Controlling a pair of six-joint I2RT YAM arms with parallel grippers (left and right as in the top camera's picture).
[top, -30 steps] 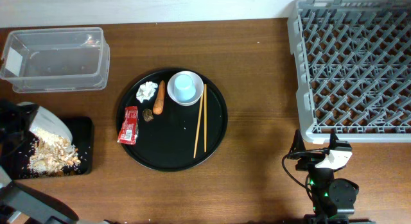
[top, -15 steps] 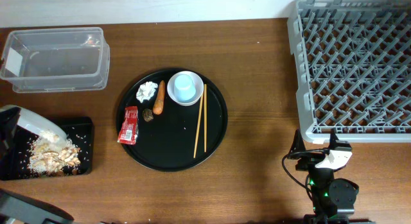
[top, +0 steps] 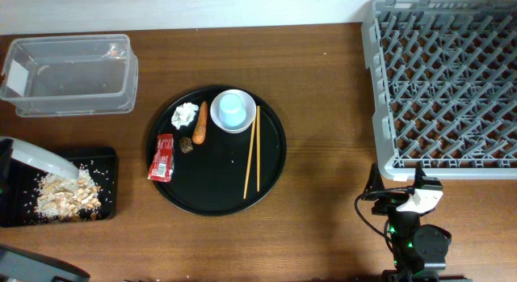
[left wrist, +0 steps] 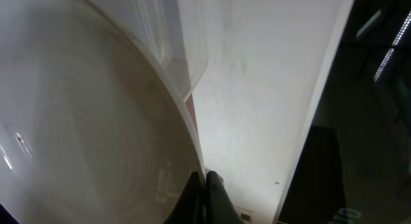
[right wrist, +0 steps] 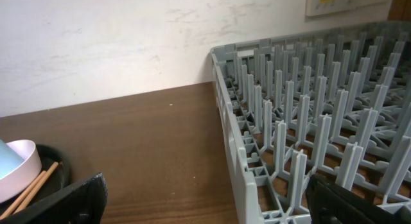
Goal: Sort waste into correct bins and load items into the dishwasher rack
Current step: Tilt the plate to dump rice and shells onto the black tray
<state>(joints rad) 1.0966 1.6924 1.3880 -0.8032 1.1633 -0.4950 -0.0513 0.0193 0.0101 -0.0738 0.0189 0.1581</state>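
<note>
My left gripper is shut on the rim of the white plate, which fills the left part of the left wrist view. From overhead the plate tilts steeply over the flat black tray, where the beige rice scraps lie. On the round black tray sit the tissue, carrot, red wrapper, chopsticks and the bowl with the blue cup inside it. My right gripper hangs open by the near left corner of the grey rack.
The clear plastic box stands at the back left, behind the flat black tray. A small dark scrap lies by the carrot. The rack's edge rises ahead, between my right gripper's fingers, with brown tabletop to its left.
The plate has tipped steeper and drawn back to the left. The rice scraps have slid off it into the flat black tray. The right arm has not moved.
</note>
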